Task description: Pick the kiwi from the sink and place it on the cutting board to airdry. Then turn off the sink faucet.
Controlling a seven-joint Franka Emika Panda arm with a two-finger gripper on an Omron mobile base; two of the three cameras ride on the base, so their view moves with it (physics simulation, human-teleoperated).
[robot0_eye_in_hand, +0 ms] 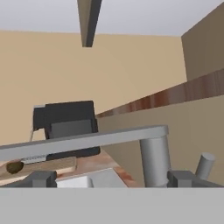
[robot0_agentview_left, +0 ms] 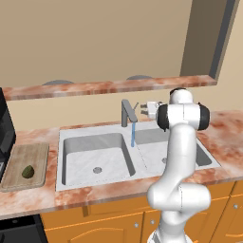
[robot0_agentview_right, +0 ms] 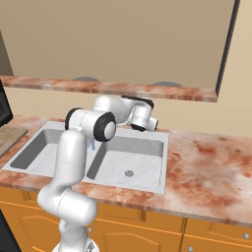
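The kiwi (robot0_agentview_left: pixel 27 172) lies on the wooden cutting board (robot0_agentview_left: pixel 33 154), on the counter left of the sink (robot0_agentview_left: pixel 95 135). A blue stream of water (robot0_agentview_left: pixel 133 135) runs from the sink faucet (robot0_agentview_left: pixel 126 113) into the basin divider area. My gripper (robot0_agentview_left: pixel 141 110) is open, held level just right of the faucet's post, beside its thin lever handle. In the hand view the faucet post (robot0_eye_in_hand: pixel 154 159) and spout (robot0_eye_in_hand: pixel 83 142) stand close ahead between my fingertips (robot0_eye_in_hand: pixel 41 178), with the handle (robot0_eye_in_hand: pixel 204 164) at the right. Farther off are the kiwi (robot0_eye_in_hand: pixel 14 166) and the board (robot0_eye_in_hand: pixel 48 166).
A dark appliance (robot0_agentview_left: pixel 4 126) stands at the counter's far left, behind the board. A raised marble ledge (robot0_agentview_left: pixel 109 87) runs along the wall behind the sink. Marble counter (robot0_agentview_right: pixel 206 157) stretches right of the sink. My own arm (robot0_agentview_right: pixel 74 147) rises over the sink's front edge.
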